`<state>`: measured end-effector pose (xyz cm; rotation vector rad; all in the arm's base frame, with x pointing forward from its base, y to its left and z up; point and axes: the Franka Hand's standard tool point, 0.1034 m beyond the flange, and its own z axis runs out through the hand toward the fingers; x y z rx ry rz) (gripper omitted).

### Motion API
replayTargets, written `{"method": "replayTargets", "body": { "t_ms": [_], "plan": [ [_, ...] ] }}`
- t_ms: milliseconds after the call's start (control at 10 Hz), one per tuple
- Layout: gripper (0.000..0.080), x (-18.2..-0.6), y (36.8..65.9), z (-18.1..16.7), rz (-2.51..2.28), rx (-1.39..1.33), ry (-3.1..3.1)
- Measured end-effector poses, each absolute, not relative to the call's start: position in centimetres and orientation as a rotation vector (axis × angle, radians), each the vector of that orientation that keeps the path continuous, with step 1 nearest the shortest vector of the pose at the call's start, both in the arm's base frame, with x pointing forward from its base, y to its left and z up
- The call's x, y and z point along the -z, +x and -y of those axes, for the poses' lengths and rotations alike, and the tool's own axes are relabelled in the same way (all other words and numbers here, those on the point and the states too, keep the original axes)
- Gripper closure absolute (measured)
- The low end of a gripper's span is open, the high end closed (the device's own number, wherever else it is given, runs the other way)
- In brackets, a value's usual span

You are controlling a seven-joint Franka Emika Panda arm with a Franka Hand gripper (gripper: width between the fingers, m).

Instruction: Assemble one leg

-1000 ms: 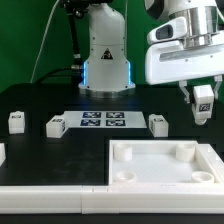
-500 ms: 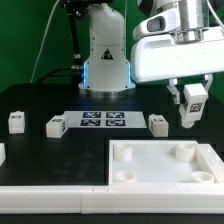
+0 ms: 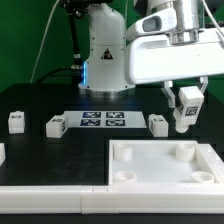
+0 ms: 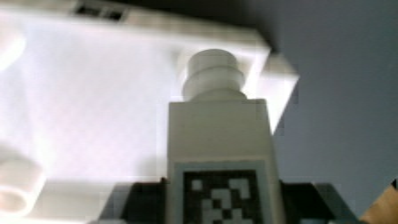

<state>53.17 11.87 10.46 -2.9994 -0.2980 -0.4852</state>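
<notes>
My gripper (image 3: 186, 108) is shut on a white leg (image 3: 186, 110) with a black-and-white tag, holding it in the air above the far right corner of the large white square tray-like piece (image 3: 160, 165). In the wrist view the leg (image 4: 221, 130) stands between my dark fingers (image 4: 139, 205), its round peg end pointing at the tray piece (image 4: 89, 110) below. Three more legs rest on the black table: two at the exterior view's left (image 3: 16, 121) (image 3: 55, 125) and one (image 3: 157, 123) just right of the marker board.
The marker board (image 3: 102, 121) lies flat behind the tray piece. A white wall piece (image 3: 50, 182) runs along the front left. The robot base (image 3: 105, 50) stands at the back.
My gripper with the leg has moved toward the exterior view's left and slightly lower, nearer the tray piece's far right corner.
</notes>
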Motion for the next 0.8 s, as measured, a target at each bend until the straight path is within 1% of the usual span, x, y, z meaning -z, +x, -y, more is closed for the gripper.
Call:
{"method": "replayTargets", "body": {
  "t_ms": [300, 500, 600, 700, 800],
  "plan": [
    [0.0509, -10.5, 58.1, -12.1, 0.259, 0.544, -2.978],
    [0.0509, -10.2, 60.4, -11.6, 0.236, 0.541, -2.974],
    [0.0509, -10.9, 62.1, -11.2, 0.312, 0.685, -2.959],
    [0.0509, -10.6, 61.7, -11.3, 0.306, 0.675, -2.96],
    [0.0509, -10.7, 61.9, -11.2, 0.307, 0.689, -2.958]
  ]
}}
